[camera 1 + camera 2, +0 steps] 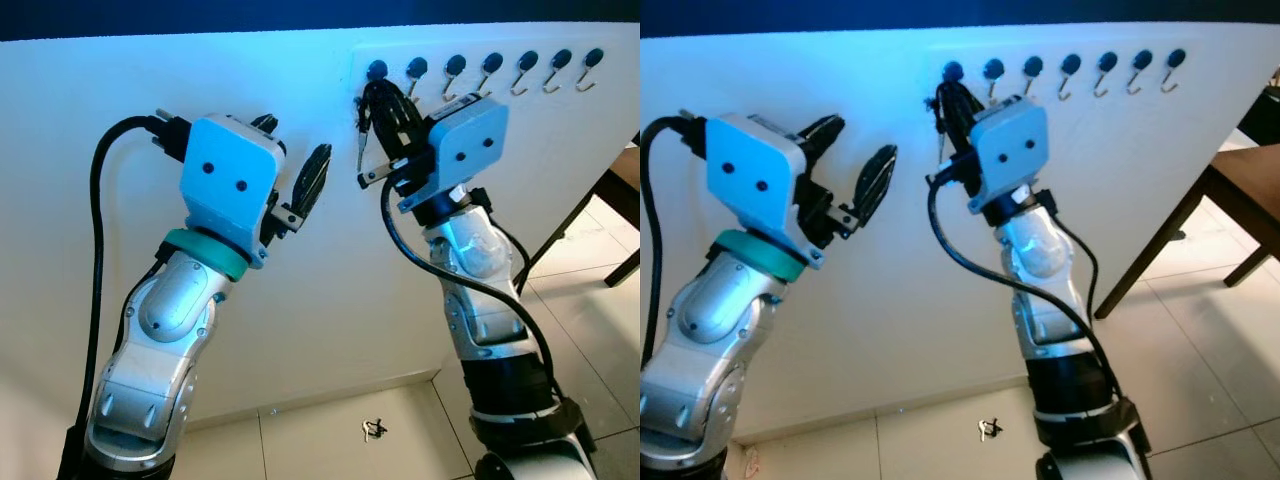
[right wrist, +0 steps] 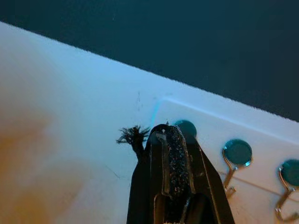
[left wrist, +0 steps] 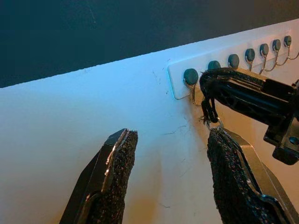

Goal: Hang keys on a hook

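Obs: right tool [image 1: 378,110] raised to the wall, fingers clenched on the black cord of the keys [image 1: 361,140]. The keys dangle just below its tips, close against the wall. The leftmost hook [image 3: 191,81] of the hook rail [image 3: 243,67] sits right at the fingertips, just above and behind them. In the right wrist view the pressed-together fingers cover most of that hook's round cap; a frayed cord end [image 2: 132,136] sticks out beside the tips.

Left tool [image 1: 295,175] held up to the left of the right tool, well apart from the rail, released: its two padded fingers stand wide with nothing between them. It looks idle, serving as a side camera.

Step in hand (judged): hanging approach, cord loop being brought onto the leftmost hook. Not confirmed seated.

Next move calls for: the loop lifted over the hook's upturned tip, then lowered until the hook bears the weight, then the fingers opened and drawn straight back from the wall.

Hard to make out:
- whether the cord already passes over the hook; the fingers hide the contact.
- number of keys; only a thin metal blade and ring show.
- a small dark object on the floor [image 1: 374,430] below the right tool, too small to identify.
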`<state>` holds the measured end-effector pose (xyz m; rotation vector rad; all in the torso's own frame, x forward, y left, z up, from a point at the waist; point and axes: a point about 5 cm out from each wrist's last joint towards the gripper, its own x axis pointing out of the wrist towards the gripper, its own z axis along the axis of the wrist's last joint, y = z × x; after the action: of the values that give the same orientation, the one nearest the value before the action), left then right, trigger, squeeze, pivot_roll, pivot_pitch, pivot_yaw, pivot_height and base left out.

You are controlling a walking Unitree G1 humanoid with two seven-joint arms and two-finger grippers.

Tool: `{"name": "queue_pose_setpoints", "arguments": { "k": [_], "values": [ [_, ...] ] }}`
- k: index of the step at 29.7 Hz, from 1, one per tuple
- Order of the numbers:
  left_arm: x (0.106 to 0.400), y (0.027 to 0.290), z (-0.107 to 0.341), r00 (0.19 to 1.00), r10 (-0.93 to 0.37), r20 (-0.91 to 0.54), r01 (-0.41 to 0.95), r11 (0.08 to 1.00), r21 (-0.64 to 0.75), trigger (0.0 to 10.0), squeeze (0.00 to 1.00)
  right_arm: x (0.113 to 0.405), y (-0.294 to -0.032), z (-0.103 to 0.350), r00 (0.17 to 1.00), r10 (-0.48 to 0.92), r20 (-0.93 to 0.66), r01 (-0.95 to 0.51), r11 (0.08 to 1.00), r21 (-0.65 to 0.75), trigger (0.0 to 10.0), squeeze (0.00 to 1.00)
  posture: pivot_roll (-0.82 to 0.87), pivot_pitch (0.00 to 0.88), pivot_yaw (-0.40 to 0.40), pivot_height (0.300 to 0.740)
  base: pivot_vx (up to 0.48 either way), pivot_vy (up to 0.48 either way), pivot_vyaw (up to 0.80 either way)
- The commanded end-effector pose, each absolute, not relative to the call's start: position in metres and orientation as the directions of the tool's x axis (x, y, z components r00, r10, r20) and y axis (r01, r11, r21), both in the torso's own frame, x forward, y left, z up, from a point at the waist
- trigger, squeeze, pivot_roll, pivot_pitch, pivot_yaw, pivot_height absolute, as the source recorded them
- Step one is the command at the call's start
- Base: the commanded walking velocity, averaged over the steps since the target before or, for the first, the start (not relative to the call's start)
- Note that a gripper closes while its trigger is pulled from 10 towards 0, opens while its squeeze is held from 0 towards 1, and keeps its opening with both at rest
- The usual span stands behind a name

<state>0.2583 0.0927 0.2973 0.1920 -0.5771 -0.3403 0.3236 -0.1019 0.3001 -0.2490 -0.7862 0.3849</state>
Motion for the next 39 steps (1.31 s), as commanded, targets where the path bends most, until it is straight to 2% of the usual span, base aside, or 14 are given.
{"name": "queue_pose_setpoints", "arguments": {
  "k": [1,39],
  "values": [
    [0.259,0.092,0.296,0.788,-0.370,0.493,0.261,0.924,0.279,10.0,0.00,0.322,-0.105,0.301,0.644,0.414,0.643,-0.223,0.906,-0.360,10.0,0.00,-0.09,0.031,0.067,0.740,0.000,0.000,0.00],
    [0.258,0.091,0.296,0.789,-0.367,0.493,0.257,0.925,0.278,10.0,0.00,0.339,-0.105,0.313,0.643,0.406,0.649,-0.199,0.908,-0.370,10.0,0.00,-0.08,0.032,0.059,0.740,0.000,0.000,0.00]
  ]
}}
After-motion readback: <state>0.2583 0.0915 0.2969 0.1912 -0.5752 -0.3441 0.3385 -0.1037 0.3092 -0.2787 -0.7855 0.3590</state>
